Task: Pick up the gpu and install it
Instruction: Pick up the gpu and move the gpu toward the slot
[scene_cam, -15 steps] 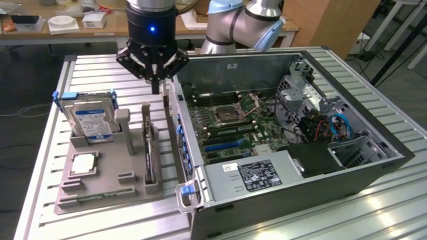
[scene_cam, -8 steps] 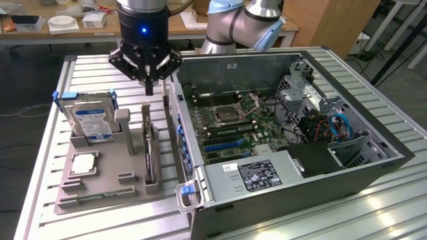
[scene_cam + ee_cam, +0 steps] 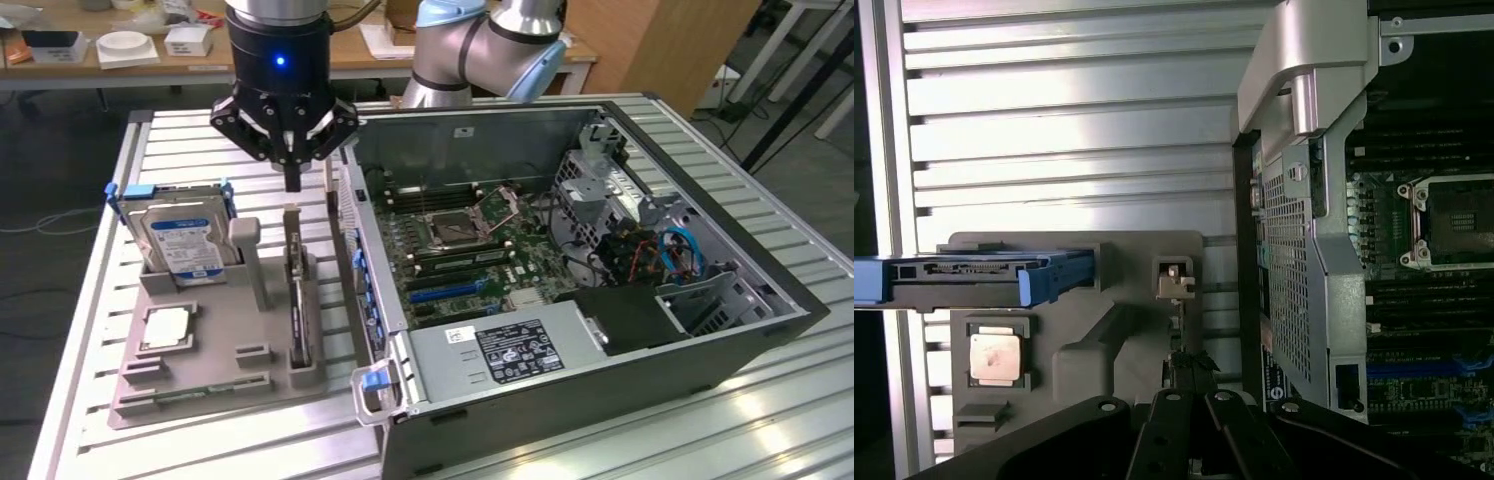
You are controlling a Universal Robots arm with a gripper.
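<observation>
exterior view: the gripper [image 3: 291,182] hangs pinched shut and empty above one end of the gpu [image 3: 298,300], which stands on edge in the grey fixture [image 3: 200,385]. wrist view: the closed tool looks down on the fixture, beside the hard drive [image 3: 974,275]. this looks like the approach step; a grasp would call for parted jaws straddling the card's thin edge.

We log the gripper [image 3: 291,183] as black, with a blue light [image 3: 279,60] glowing on the wrist. The gpu [image 3: 296,300] is black and stands on a plain grey tray [image 3: 214,385]. At one tray corner we tag the hard drive [image 3: 184,245]: silver, with a blue-and-white label and blue rails [image 3: 131,192]. The table [image 3: 174,140] is ribbed silver. The motherboard [image 3: 454,250] is green with a blue slot [image 3: 447,290].
</observation>
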